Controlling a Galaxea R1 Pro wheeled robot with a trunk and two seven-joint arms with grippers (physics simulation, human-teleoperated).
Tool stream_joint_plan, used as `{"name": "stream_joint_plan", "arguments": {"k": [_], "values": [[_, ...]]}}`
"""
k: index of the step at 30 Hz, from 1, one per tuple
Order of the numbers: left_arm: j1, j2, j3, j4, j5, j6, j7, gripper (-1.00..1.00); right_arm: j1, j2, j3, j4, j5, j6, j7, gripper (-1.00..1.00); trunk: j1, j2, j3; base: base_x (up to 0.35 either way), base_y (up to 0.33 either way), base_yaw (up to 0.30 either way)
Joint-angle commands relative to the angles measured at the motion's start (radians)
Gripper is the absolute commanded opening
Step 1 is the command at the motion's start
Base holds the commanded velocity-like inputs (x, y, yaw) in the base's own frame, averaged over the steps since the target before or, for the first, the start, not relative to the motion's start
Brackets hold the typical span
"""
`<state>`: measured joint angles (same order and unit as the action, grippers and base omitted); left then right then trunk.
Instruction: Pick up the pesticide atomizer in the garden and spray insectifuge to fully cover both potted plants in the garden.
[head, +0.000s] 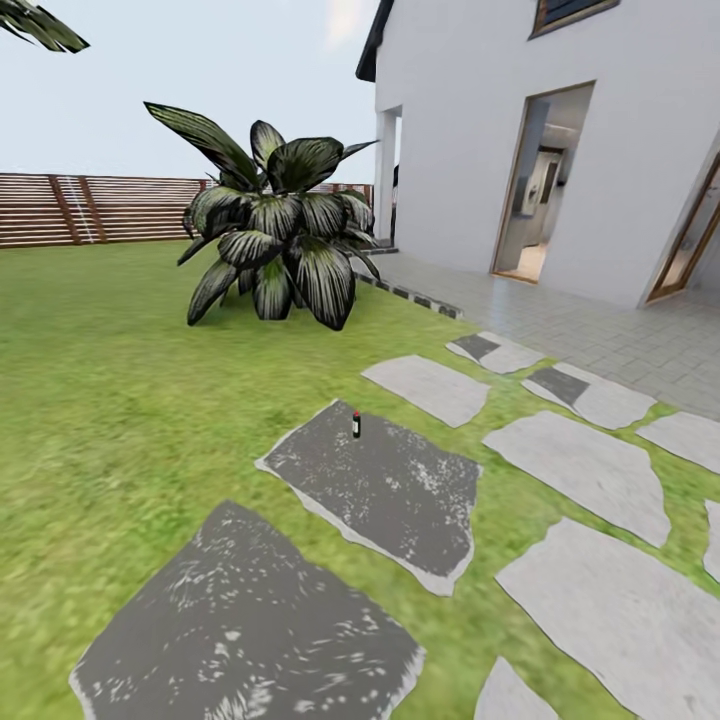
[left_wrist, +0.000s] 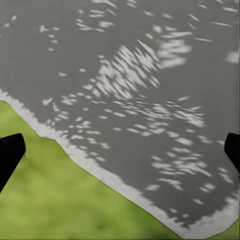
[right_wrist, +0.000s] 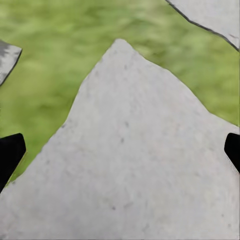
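The pesticide atomizer (head: 356, 424) is standing upright at the far edge of a dark grey stepping stone (head: 385, 490) in the middle of the garden lawn (head: 120, 400). Nothing is lying between it and the near dark stone (head: 250, 630). Paler stepping stones (head: 575, 470) are spreading to the right toward the tiled paving (head: 620, 330) beside a white house (head: 480, 130) with an open doorway (head: 540, 185). Farther back and to the left of the atomizer, a potted plant (head: 275, 235) with broad pointed leaves is sitting on the grass, well apart from the bottle. A brown slat fence (head: 100, 208) is running along the far left.

The left end effector (left_wrist: 120, 150) is hanging wide apart over a dark speckled stone (left_wrist: 140, 90) and its grassy edge, holding nothing. The right end effector (right_wrist: 120, 150) is likewise spread wide and unloaded above a pale stone (right_wrist: 130, 165) bordered by grass.
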<state>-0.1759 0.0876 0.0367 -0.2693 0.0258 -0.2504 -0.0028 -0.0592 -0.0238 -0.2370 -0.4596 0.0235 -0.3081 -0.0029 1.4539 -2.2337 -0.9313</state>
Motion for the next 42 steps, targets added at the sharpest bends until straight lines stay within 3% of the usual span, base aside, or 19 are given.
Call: {"name": "stream_joint_plan", "arguments": {"k": [1, 42], "values": [[-0.001, 0.000, 0.002, 0.001, 0.003, -0.003, 0.000, 1.00, -0.001, 0.000, -0.002, 0.001, 0.003, -0.003, 0.000, 1.00, 0.000, 0.000, -0.001, 0.336, 0.000, 0.000], [-0.001, 0.000, 0.002, 0.001, 0.003, -0.003, 0.000, 1.00, -0.001, 0.000, -0.002, 0.001, 0.003, -0.003, 0.000, 1.00, 0.000, 0.000, -0.001, 0.336, 0.000, 0.000]]}}
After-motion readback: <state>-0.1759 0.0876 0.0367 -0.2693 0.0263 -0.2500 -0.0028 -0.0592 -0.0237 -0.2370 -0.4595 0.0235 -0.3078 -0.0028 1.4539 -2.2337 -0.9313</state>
